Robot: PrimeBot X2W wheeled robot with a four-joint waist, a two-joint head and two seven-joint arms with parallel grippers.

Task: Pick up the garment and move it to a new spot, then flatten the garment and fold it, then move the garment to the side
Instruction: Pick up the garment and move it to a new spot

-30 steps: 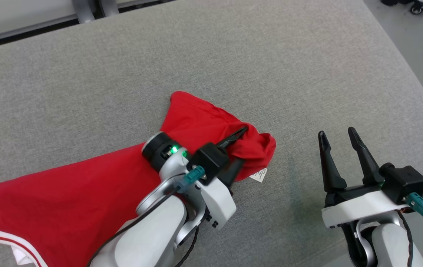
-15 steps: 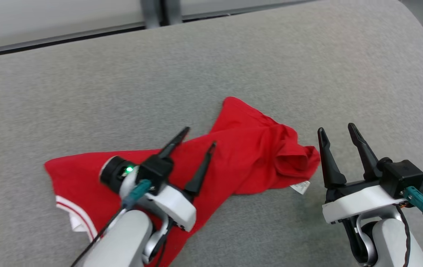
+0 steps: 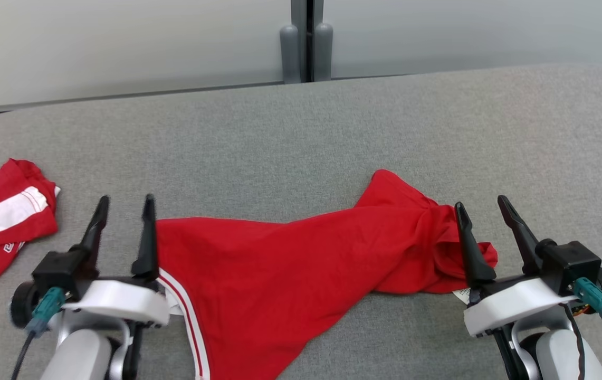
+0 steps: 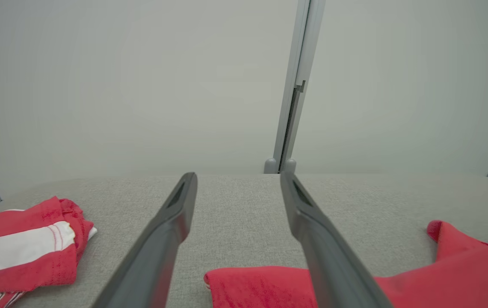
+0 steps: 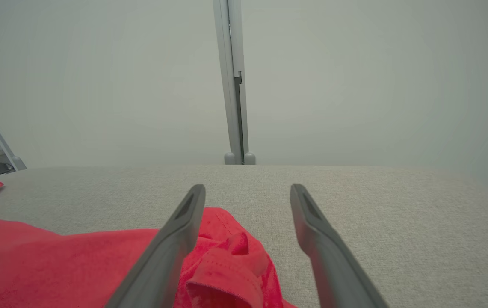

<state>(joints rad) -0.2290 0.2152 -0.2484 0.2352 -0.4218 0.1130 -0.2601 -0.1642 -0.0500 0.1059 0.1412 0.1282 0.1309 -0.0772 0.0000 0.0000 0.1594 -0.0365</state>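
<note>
The red garment point(image 3: 290, 264) lay spread across the grey padded surface point(image 3: 279, 132), close to its near edge and roughly midway between the left and right edges. It ran as a long, uneven band. Its wider end, trimmed with white stripes point(image 3: 187, 311), sat toward the near-left. Its narrower end was bunched into folds toward the near-right, with one pointed flap reaching toward the middle of the surface. A small white label point(image 3: 459, 294) peeked out under the bunched end.

The left gripper point(image 3: 126, 199) hovered over the near-left part of the surface, just beside the garment's striped end. Its jaws stood wide apart with nothing between them. In the left wrist view a corner of the red cloth point(image 4: 248, 286) lay low down between the two dark fingers point(image 4: 162, 239), flat on the surface and not gripped.

The right gripper point(image 3: 480, 203) hung over the near-right part, at the bunched end. Its jaws were spread wide too and held nothing. In the right wrist view the crumpled folds lay below and partly behind one finger point(image 5: 171, 244). Whether that finger touched the cloth could not be told.

A second red garment with a broad white band point(image 3: 0, 221) lay crumpled at the left edge of the surface, well apart from the first. Beyond the far edge stood pale wall panels joined by a grey post point(image 3: 306, 42).
</note>
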